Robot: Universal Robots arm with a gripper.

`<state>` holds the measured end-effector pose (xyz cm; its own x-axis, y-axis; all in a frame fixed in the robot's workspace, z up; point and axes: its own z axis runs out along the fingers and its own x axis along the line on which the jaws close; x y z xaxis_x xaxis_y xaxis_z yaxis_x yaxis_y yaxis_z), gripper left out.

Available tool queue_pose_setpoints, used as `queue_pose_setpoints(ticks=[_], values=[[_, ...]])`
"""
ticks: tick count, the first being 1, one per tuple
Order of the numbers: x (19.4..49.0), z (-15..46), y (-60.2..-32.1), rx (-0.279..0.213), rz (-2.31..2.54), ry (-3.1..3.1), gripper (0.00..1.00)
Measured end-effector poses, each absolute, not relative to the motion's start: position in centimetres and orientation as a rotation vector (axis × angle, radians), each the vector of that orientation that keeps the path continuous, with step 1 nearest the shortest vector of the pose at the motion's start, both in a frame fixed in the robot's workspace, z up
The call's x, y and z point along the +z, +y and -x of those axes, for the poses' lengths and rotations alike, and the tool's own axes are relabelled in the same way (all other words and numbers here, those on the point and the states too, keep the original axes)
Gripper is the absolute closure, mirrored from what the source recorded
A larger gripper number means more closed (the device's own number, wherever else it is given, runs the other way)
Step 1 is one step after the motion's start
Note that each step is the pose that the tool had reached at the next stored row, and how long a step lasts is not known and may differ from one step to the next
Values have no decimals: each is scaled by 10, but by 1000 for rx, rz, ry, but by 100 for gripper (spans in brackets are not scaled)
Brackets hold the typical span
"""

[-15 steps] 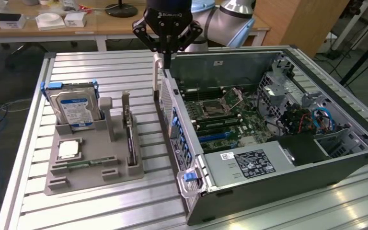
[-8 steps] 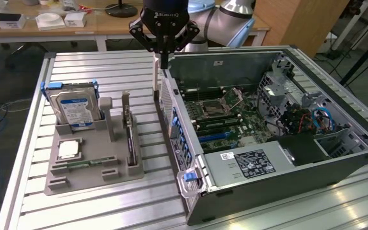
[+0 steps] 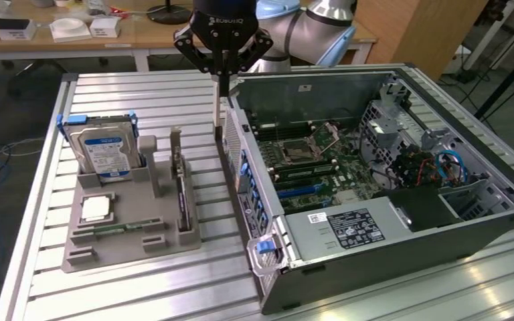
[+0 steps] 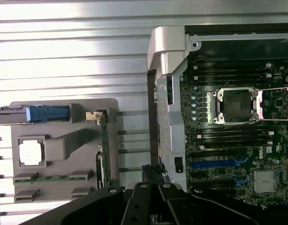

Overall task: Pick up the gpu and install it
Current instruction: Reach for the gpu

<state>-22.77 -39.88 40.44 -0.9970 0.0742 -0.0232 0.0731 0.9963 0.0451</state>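
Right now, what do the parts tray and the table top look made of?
Parts tray: matte grey plastic, possibly 3D-printed; dull, no glare. Table top: bare metal slats, probably aluminium; bright streaky reflections.

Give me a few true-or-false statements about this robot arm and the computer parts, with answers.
1. The gpu stands on edge in the grey holder. True.
2. The gripper is carrying the gpu. False: it is shut on nothing, above the computer case wall.
3. The case is open, showing its motherboard. True.
4. The hard drive sits inside the case. False: it stands in the grey holder.
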Motion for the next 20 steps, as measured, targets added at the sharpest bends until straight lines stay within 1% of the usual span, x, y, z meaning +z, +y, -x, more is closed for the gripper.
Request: queue_pose_setpoints(ticks=[20], values=[[404, 256, -401, 69, -112, 3114, 89]])
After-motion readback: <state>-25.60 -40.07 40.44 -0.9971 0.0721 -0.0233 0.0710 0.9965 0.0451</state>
